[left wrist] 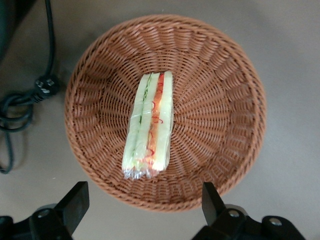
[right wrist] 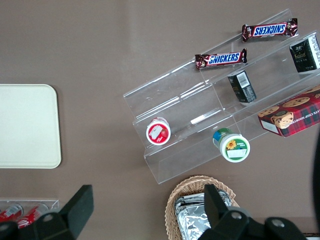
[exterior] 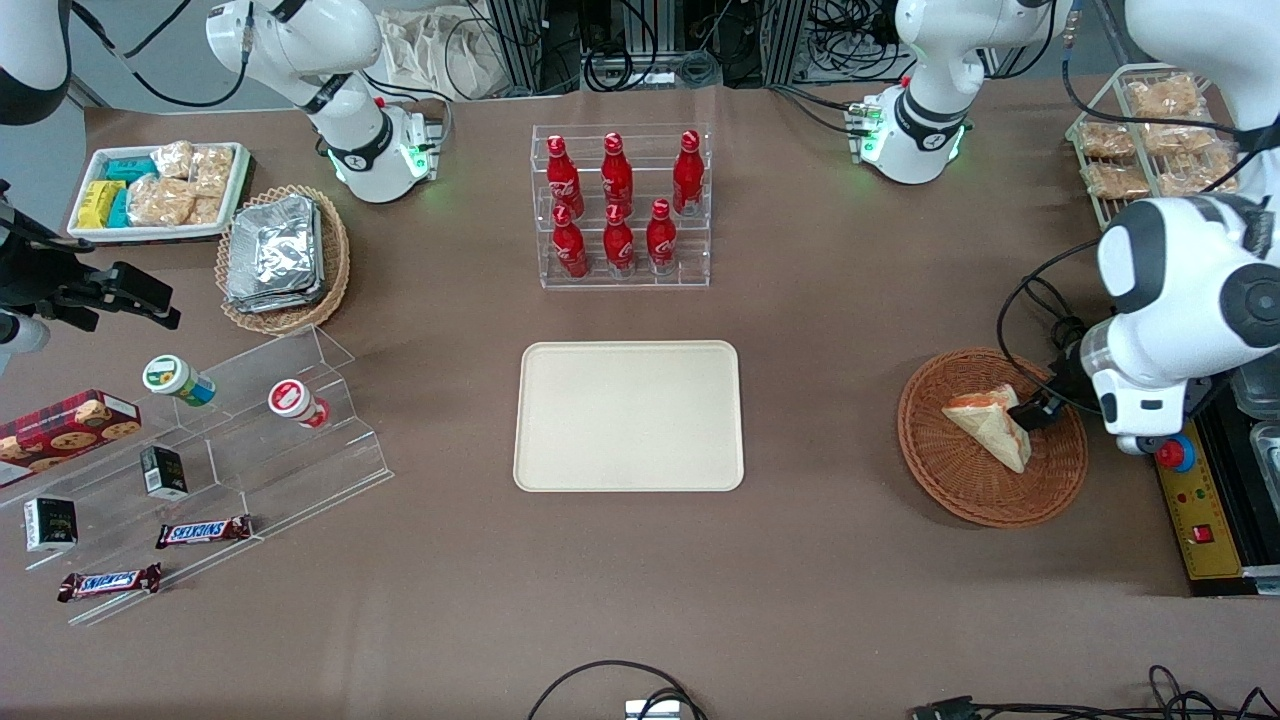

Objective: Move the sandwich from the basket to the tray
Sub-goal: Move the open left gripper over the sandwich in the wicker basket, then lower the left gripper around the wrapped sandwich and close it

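two snickers bars [exterior: 108,582] lie nearest the front camera, on the lowest steps of a clear acrylic riser [exterior: 215,470] toward the parked arm's end of the brown table [exterior: 820,560], with two small dark boxes [exterior: 163,472], two lidded cups [exterior: 178,380] and a red cookie box [exterior: 62,430] on or beside the steps above. at the table's middle sits the cream tray [exterior: 628,416], bare, and farther from the camera a clear rack of red cola bottles [exterior: 620,205]. toward the working arm's end, the round reddish-brown basket [exterior: 960,480] holds the sandwich [exterior: 990,424], a plastic-wrapped wedge of white bread lying near the basket's centre; the wrist view shows its cut edge with orange-red and green filling. the left arm's gripper [left wrist: 145,207] hangs over the basket, its two black fingers [left wrist: 75,202] spread wide apart and clear of the wrap, one toward each side of the basket's rim. a black cable [left wrist: 25,100] coils on the table just beside the basket. an oval wicker basket of foil packets [exterior: 283,258] and a white tray of snacks [exterior: 160,190] stand near the parked arm
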